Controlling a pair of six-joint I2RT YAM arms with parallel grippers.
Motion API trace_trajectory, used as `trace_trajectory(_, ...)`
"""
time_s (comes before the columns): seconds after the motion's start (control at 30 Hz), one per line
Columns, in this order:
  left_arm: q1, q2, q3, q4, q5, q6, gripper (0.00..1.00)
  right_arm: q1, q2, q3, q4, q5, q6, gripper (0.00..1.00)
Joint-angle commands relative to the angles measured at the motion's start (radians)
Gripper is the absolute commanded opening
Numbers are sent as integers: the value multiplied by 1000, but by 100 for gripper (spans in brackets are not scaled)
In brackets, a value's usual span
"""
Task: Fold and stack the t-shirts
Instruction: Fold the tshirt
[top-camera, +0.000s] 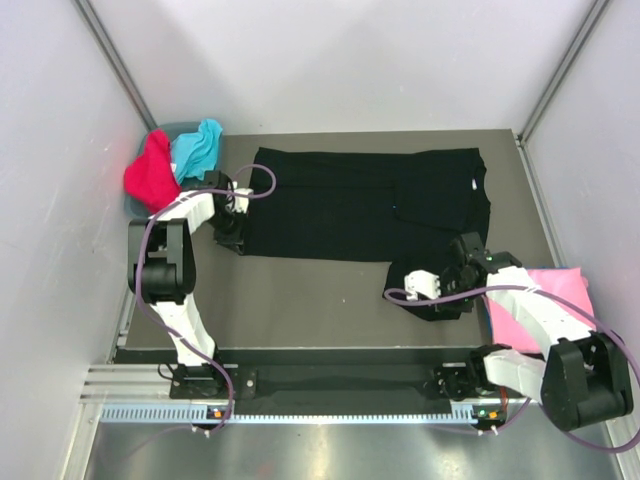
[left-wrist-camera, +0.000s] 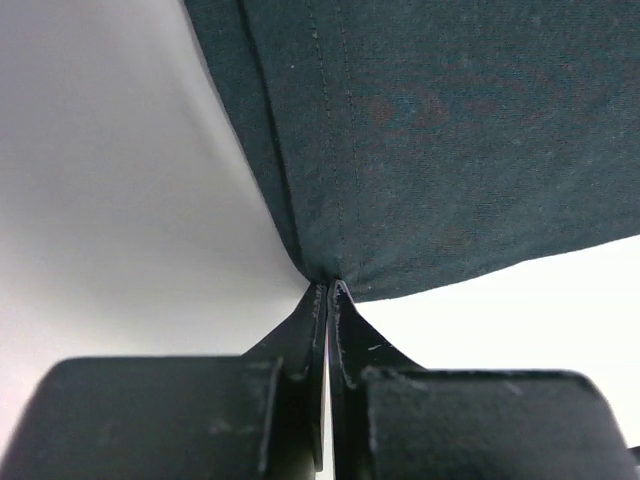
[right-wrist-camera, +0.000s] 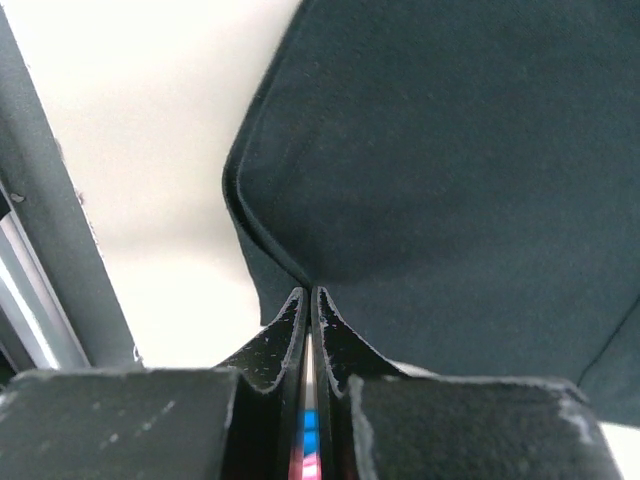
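Observation:
The large black t-shirt (top-camera: 360, 205) lies spread across the middle of the table. My left gripper (top-camera: 238, 243) is shut on its near left corner. In the left wrist view the gripper (left-wrist-camera: 329, 285) pinches the hemmed edge of the black cloth (left-wrist-camera: 450, 150). My right gripper (top-camera: 405, 290) is shut on a folded-over part of the same shirt at the near right. In the right wrist view this gripper (right-wrist-camera: 309, 290) clamps a doubled edge of the cloth (right-wrist-camera: 450, 180). A folded pink t-shirt (top-camera: 555, 295) lies at the right. Red (top-camera: 150, 172) and turquoise (top-camera: 198, 147) tees are bunched at the far left.
The red and turquoise tees sit in a grey bin (top-camera: 180, 127) in the far left corner. White walls close in the table on three sides. A metal rail (top-camera: 300, 410) runs along the near edge and shows as the rail (right-wrist-camera: 40, 270) in the right wrist view.

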Motion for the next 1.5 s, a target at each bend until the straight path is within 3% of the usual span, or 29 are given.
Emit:
trace_trajectory(0.0, -1, -13, -21, 18, 39, 16, 0, 6, -41, 67, 28, 15, 65, 0)
trace_trajectory(0.27, -1, -83, 55, -27, 70, 65, 0, -36, -91, 217, 3, 65, 186, 0)
trace_trajectory(0.6, 0, -52, 216, -94, 113, 77, 0, -68, -102, 332, 79, 133, 258, 0)
trace_trajectory(1.0, 0, 60, 414, -128, 125, 67, 0, -171, 126, 547, 224, 139, 225, 0)
trace_trajectory(1.47, 0, 324, 813, -191, 119, 42, 0, -197, 418, 815, 434, 236, 237, 0)
